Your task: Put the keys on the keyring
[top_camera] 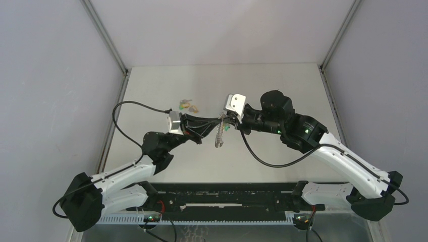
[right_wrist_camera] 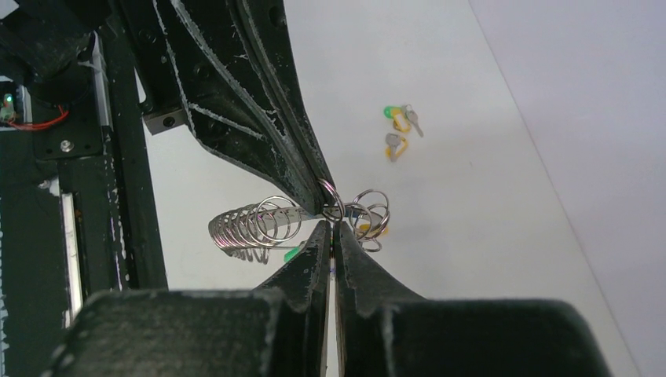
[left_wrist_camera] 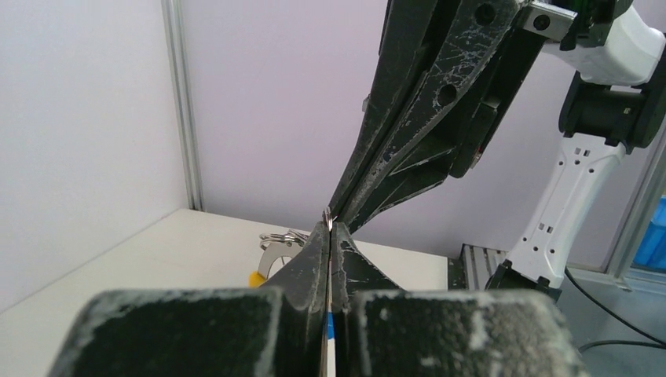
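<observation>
The keyring [top_camera: 220,135], a silvery coil-like ring, hangs above the table between both grippers. In the right wrist view the keyring [right_wrist_camera: 251,228] carries many small loops, and a green key head [right_wrist_camera: 292,254] shows under it. My left gripper [top_camera: 218,121] is shut on one small loop at the top of the keyring [left_wrist_camera: 271,259], and a yellow key head [left_wrist_camera: 257,277] hangs below. My right gripper [top_camera: 228,121] is shut tip to tip against the left one, pinching that same loop. More keys [top_camera: 188,106], green and yellow-orange, lie loose on the table; the right wrist view shows these keys [right_wrist_camera: 399,129] too.
Grey walls close the table on three sides. A black rail [top_camera: 227,194] runs along the near edge between the arm bases. The left arm's black cable [top_camera: 136,105] loops over the left side of the table.
</observation>
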Available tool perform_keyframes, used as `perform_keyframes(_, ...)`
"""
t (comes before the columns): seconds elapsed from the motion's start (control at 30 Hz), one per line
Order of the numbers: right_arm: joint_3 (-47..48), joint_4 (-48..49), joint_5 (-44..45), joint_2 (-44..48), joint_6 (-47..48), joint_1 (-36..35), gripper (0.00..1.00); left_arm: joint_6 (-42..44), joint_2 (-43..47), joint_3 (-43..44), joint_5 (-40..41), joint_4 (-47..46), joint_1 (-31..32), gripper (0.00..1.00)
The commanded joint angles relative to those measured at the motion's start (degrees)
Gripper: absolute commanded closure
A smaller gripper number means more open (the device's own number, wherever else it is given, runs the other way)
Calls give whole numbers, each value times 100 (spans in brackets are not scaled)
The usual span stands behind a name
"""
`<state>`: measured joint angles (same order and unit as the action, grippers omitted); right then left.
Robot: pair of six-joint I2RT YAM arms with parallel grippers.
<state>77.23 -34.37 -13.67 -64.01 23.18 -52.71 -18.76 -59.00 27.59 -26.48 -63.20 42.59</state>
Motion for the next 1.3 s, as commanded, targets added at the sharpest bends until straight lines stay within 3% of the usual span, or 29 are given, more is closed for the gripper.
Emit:
perform_keyframes(0.0,-96,467,-123,-91,-277,-202,100,-201,-61,-87,385,-932,62,100)
perform_keyframes(0.33,-437,930,56,138,-367,-340,100,-287,-110,-416,1181,-1556,131,100)
perform_keyframes(0.67,-809,1345,63,316,-582,-345,94,-301,-87,-434,1262,-1617,197,100)
perform_keyframes(0.87,-906,1453,174,403,-562,-327,100,-332,-70,-413,1220,-1622,214,100)
perform_keyframes(1.27,-915,1990,-1117,487,-814,-23,98,-281,-107,-394,1198,-1630,276,100)
